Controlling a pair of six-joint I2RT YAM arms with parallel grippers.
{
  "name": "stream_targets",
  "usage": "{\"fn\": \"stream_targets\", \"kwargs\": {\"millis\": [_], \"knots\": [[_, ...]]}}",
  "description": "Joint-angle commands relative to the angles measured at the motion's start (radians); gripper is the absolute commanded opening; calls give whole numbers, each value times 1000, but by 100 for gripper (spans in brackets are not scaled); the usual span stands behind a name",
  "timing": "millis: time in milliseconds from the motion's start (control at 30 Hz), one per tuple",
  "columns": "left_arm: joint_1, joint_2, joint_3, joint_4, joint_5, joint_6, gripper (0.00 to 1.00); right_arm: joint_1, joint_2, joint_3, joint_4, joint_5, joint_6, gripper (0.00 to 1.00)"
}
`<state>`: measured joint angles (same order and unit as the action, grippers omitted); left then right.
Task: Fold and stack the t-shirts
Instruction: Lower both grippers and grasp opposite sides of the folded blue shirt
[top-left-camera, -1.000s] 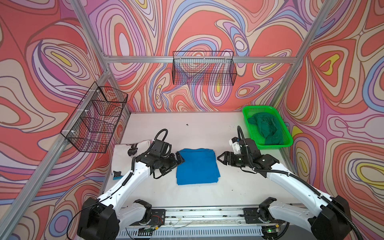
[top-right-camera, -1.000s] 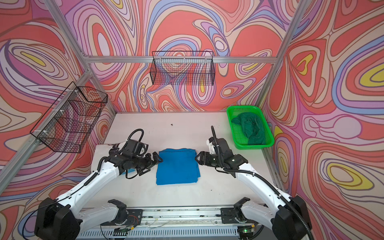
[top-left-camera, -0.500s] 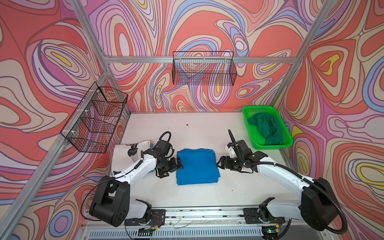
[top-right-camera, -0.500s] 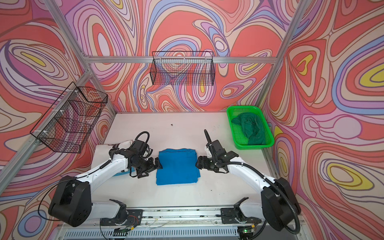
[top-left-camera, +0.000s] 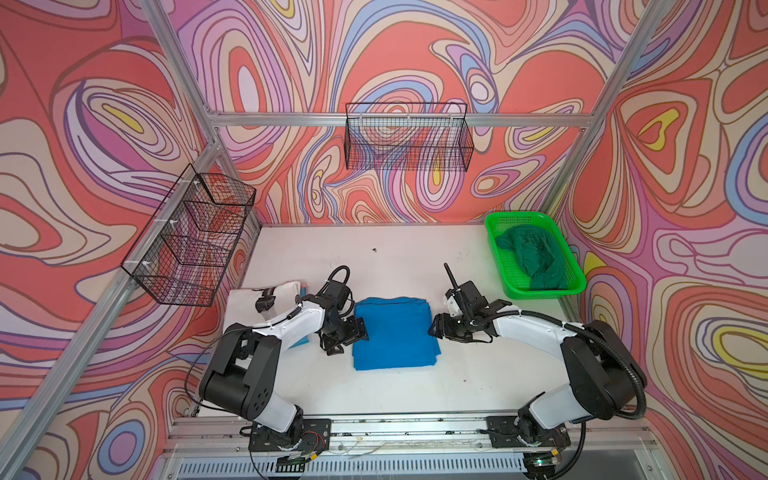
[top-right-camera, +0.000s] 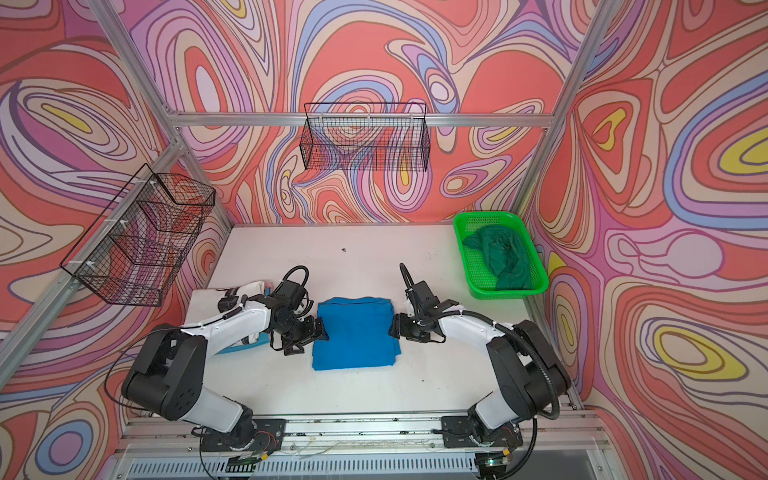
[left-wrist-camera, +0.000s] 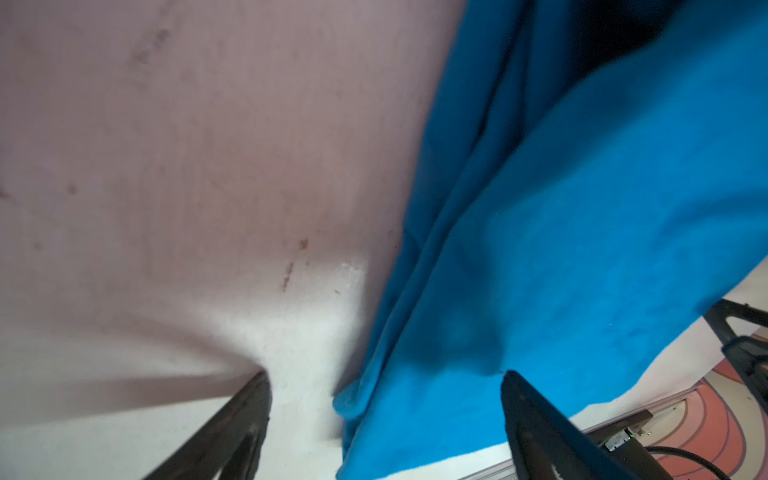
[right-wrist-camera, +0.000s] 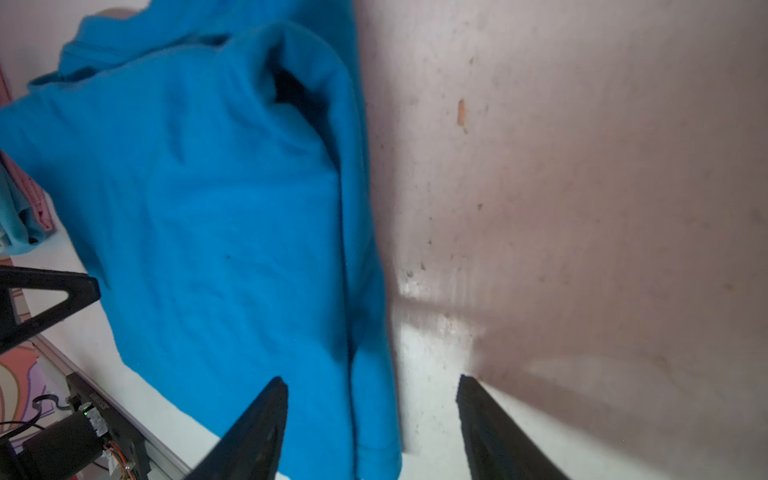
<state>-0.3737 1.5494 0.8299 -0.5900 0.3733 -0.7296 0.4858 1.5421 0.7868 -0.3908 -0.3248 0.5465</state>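
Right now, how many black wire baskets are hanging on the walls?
2: the back-wall wire basket and the left-wall wire basket, split into compartments. None appears hidden.

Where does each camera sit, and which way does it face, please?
Top views: high above the arms' bases, looking down at the table; both show the left arm, right arm, left gripper, right gripper and blue t-shirt.
Left wrist: low behind the left gripper, facing the blue t-shirt's edge; its two fingers show.
Right wrist: low behind the right gripper, facing the opposite edge; its two fingers show.
Shared: both wrist views see the blue t-shirt and table.
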Motion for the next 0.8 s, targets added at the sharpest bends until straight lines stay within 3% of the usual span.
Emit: {"fn": "stream_targets", "kwargs": {"millis": [0,233,400,767], "knots": [[-18,75,-17,23,-39,-8,85,-1,41,14,41,11,3,65],[-69,149,12,17,-119,-13,80,0,90,2,76,3,10,63],[-85,215,8,64,-117,-25,68,0,129,-10,101,-4,18,61],[-135,293,6,135,-100,-53,55,28,207,-82,281,-163,99,59]]}}
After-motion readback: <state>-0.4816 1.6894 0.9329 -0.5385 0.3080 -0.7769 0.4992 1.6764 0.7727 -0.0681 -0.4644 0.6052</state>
